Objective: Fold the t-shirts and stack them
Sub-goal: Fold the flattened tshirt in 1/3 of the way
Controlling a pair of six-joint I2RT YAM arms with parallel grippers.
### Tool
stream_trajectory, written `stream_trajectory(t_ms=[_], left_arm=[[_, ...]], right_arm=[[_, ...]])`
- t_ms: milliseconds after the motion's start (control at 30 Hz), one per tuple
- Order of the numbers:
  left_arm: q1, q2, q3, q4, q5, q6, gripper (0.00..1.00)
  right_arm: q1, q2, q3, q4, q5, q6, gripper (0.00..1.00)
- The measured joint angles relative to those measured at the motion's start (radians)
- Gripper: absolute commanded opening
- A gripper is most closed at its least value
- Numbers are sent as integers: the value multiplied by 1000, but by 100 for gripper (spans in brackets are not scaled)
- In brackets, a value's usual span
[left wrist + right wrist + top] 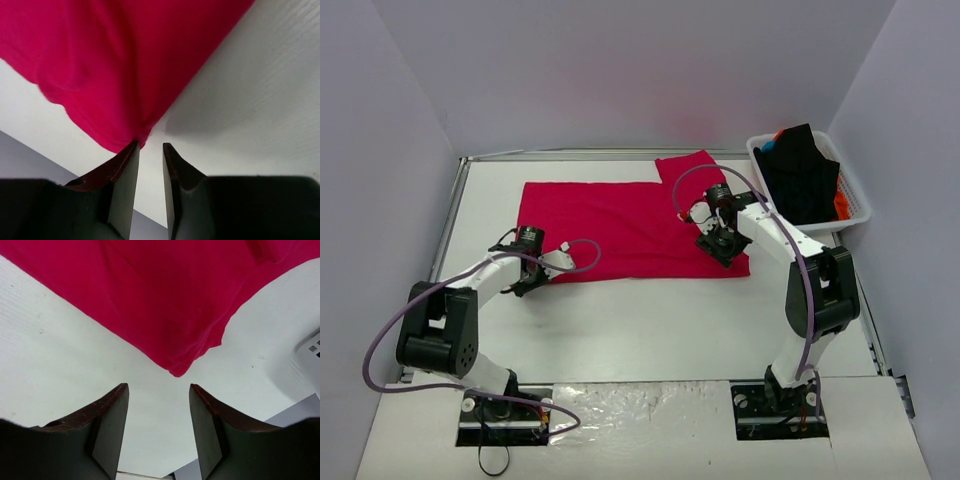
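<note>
Shirt (610, 225) corners not gripped: left hand (150, 145) narrowly open, right hand (158, 386) wider, both empty. May close on bare worktop (650, 320) and miss cloth.

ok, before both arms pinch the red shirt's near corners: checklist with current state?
1. Left gripper has cloth between its jaws: not ok. The jaws are narrowly apart, and the red t-shirt corner only touches one fingertip.
2. Right gripper has cloth: not ok. The jaws are open and the corner lies just ahead of them.
3. Shirt flat on the table: ok, with one sleeve sticking out at the far edge.
4. Basket apart from the right arm: not ok, they overlap in the top view.
5. Purple cables clear of the cloth: cannot tell.
</note>
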Motion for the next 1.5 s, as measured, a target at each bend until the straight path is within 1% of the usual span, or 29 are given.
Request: stream_trajectory(t_ms=[267, 533, 733, 967, 1200, 1300, 1333, 1400, 1433, 1500], left_arm=[[2, 52, -24, 27, -13, 42, 23], [9, 93, -14, 98, -76, 60, 22], [10, 127, -2, 130, -99, 68, 3], [11, 135, 0, 146, -108, 68, 2], [13, 133, 0, 145, -103, 63, 2], [14, 131, 0, 145, -101, 59, 2], [14, 131, 0, 145, -100, 58, 2], [14, 130, 0, 145, -98, 55, 2], [14, 130, 0, 145, -98, 54, 2], [14, 129, 0, 145, -97, 49, 2]], right_arm=[[-9, 25, -11, -2, -2, 1, 48], [-13, 50, -11, -1, -21, 9, 53], [-23, 50, -32, -7, -18, 2, 56], [-55, 57, -46, -24, -19, -14, 57], [-135, 143, -44, -23, -51, -46, 55], [-159, 184, -42, -23, -67, -60, 49], [-165, 199, -42, -23, -76, -66, 42], [-171, 212, -31, -36, -77, -76, 34], [-171, 213, -27, -35, -82, -82, 22], [-176, 214, -24, -32, -89, -93, 15]])
